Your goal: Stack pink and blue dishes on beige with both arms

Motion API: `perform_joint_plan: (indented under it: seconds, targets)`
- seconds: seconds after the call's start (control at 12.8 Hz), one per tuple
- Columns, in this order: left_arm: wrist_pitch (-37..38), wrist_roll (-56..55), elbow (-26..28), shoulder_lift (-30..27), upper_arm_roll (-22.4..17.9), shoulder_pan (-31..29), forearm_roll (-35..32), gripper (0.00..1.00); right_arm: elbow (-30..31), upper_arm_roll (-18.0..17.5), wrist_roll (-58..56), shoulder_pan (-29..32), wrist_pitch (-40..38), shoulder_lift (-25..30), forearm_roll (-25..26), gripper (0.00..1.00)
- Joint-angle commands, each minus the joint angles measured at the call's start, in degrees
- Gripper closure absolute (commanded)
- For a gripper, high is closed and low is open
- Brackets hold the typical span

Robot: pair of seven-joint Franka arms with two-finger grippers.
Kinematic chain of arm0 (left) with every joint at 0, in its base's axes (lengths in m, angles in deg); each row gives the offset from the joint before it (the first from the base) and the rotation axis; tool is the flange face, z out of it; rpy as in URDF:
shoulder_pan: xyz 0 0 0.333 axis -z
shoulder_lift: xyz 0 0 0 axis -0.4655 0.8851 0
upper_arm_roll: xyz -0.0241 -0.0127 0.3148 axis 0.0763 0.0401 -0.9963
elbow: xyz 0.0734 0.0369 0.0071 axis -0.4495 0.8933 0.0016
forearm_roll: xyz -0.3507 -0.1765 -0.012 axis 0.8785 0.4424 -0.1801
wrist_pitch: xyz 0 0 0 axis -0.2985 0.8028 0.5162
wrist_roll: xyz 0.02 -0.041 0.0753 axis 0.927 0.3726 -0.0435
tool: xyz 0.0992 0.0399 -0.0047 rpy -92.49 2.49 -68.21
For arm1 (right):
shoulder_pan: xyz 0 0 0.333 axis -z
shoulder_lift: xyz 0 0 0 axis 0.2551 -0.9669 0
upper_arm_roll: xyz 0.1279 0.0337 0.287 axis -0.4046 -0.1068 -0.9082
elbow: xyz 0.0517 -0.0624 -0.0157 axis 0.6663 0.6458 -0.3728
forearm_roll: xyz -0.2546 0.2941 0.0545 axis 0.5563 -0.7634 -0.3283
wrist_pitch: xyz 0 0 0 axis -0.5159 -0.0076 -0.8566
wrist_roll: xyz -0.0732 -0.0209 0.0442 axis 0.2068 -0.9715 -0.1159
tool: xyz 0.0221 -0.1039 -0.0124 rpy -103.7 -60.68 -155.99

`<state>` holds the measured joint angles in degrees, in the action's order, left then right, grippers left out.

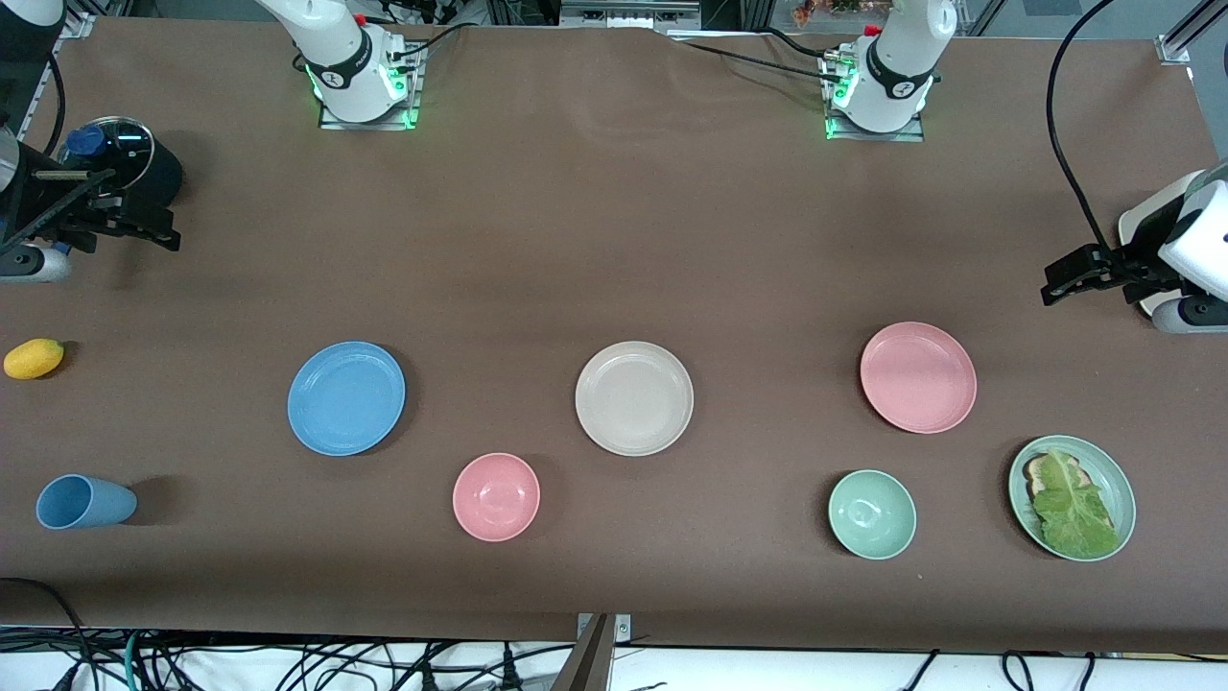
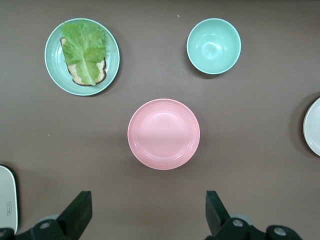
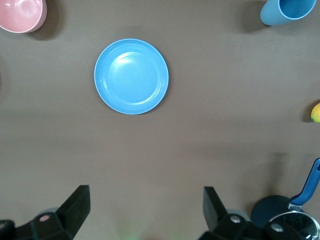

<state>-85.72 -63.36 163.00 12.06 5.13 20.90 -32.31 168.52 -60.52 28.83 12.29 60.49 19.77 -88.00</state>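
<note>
Hovering: left end effector (image 2: 145, 215) released over table near pink plate (image 2: 163, 133) | right end effector (image 3: 145, 215) released near blue plate (image 3: 131, 76)

High across the table, the front camera looks down at both robot bases along the top of its frame and takes in the whole brown table (image 1: 595, 240). The left wrist camera stares straight down from well above the cloth, pink plate (image 2: 163, 133) centred. The right wrist camera does the same over the blue plate (image 3: 131, 76). Front and left wrist views share the pink plate (image 1: 918, 377); front and right wrist views share the blue plate (image 1: 346, 397).
</note>
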Motion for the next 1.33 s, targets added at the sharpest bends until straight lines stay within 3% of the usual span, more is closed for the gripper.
perform_joint_plan:
  seconds: [0.0,1.25]
  targets:
    - [0.4,1.2,-3.8,1.7,0.0,-0.4,0.8,0.0,-0.3,-0.3,0.7,0.1,0.1,-0.2,1.4,0.0]
    - [0.4,1.1,-3.9,1.8,0.1,-0.3,0.9,0.0,-0.8,-0.3,0.8,-0.1,0.2,-0.3,0.6,0.0]
